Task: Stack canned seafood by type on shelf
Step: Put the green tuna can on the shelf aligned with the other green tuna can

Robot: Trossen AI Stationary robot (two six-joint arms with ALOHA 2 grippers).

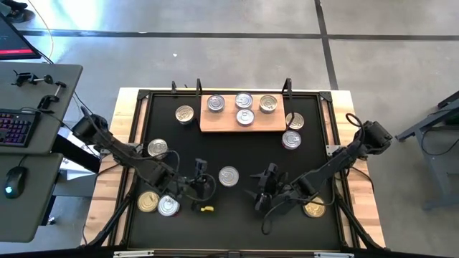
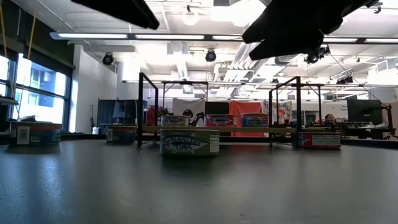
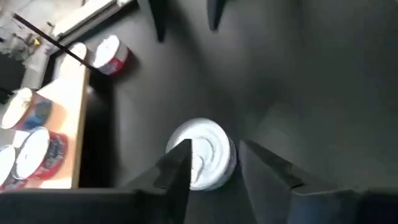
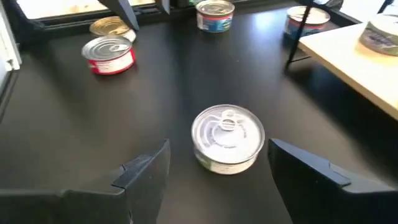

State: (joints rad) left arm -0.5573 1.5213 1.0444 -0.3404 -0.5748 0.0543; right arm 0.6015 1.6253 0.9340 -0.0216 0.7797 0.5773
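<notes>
A silver-lidded can (image 1: 228,175) stands alone on its base at the middle of the black mat (image 1: 215,147). My left gripper (image 1: 201,177) hovers open just left of it. In the left wrist view the can (image 3: 208,149) shows beyond the open fingers (image 3: 177,171). My right gripper (image 1: 264,184) stands open to the can's right. In its wrist view the can (image 4: 227,137) sits ahead of the spread fingers (image 4: 146,168), apart from them. The pale wooden shelf (image 1: 215,123) at the far side carries several cans (image 1: 244,101).
Loose cans stand on the mat: two at the near left (image 1: 158,204), one at the left (image 1: 157,148), one by the shelf's left end (image 1: 184,114), two at its right end (image 1: 292,138), a gold one near right (image 1: 313,208). A small yellow object (image 1: 206,208) is attached to the left gripper.
</notes>
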